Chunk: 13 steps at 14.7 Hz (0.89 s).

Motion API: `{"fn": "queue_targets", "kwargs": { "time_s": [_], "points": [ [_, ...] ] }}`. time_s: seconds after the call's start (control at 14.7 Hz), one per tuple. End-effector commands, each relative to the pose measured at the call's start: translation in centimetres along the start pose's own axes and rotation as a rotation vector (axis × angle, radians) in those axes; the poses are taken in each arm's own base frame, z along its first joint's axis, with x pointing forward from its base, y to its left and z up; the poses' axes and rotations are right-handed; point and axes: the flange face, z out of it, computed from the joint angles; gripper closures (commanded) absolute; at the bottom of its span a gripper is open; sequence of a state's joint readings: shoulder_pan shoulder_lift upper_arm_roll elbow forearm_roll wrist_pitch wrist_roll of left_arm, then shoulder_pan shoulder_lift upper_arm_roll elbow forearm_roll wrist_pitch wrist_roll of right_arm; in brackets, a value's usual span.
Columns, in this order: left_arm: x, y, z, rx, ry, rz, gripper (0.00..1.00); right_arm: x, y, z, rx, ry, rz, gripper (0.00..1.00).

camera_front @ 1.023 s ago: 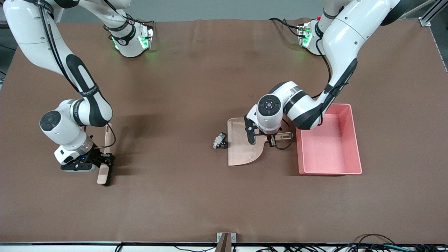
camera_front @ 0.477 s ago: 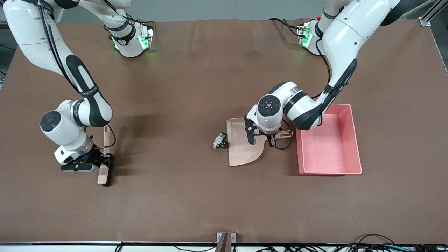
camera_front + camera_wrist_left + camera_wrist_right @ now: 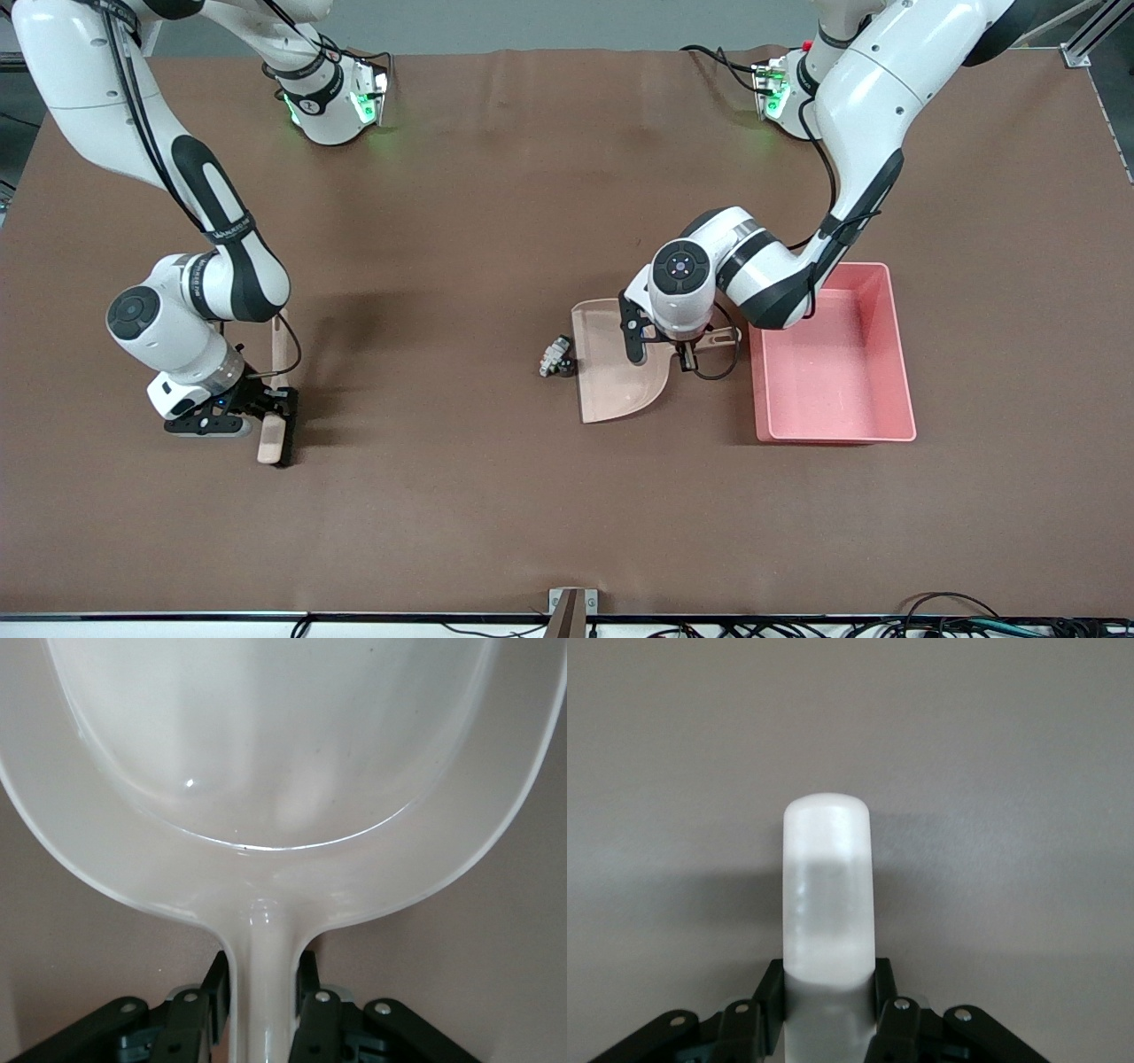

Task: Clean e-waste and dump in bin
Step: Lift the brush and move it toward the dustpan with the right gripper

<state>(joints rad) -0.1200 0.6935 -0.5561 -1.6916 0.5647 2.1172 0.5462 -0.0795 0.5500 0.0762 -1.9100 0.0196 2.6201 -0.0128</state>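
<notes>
The e-waste lies on the table: a white-grey cylindrical part [image 3: 555,352] and a small dark chip [image 3: 567,367], touching the open edge of the beige dustpan [image 3: 617,377]. My left gripper [image 3: 685,346] is shut on the dustpan's handle; the left wrist view shows the fingers [image 3: 218,979] clamping the handle below the pan [image 3: 266,744]. The pink bin [image 3: 895,354] sits beside the dustpan, toward the left arm's end. My right gripper [image 3: 268,411] is shut on a beige brush [image 3: 274,443] with dark bristles; the right wrist view shows the handle [image 3: 828,877] between the jaws [image 3: 828,979].
A brown mat [image 3: 461,496] covers the table. A wide stretch of bare mat separates the brush from the e-waste. A small bracket [image 3: 571,607] sits at the table edge nearest the front camera, with cables along that edge.
My right gripper has shifted the brush a little toward the middle of the table. The dustpan has turned slightly in my left gripper. The e-waste has not moved.
</notes>
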Motion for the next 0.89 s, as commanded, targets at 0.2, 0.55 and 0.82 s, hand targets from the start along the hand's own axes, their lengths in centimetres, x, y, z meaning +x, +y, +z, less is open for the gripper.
{"fn": "queue_targets", "kwargs": {
  "time_s": [0.2, 0.55, 0.82],
  "points": [
    [0.3, -0.1, -0.1, 0.031, -0.007, 0.043, 0.73, -0.5, -8.6, -4.9, 0.014, -0.04, 0.095, 1.0],
    [0.9, 0.1, -0.6, 0.035, -0.013, 0.051, 0.73, -2.6, -17.2, -4.5, 0.03, -0.049, 0.155, 1.0],
    [0.9, 0.3, -0.5, 0.028, -0.026, 0.053, 0.73, -5.2, -26.5, -4.2, 0.078, -0.003, 0.206, 1.0]
  ]
}}
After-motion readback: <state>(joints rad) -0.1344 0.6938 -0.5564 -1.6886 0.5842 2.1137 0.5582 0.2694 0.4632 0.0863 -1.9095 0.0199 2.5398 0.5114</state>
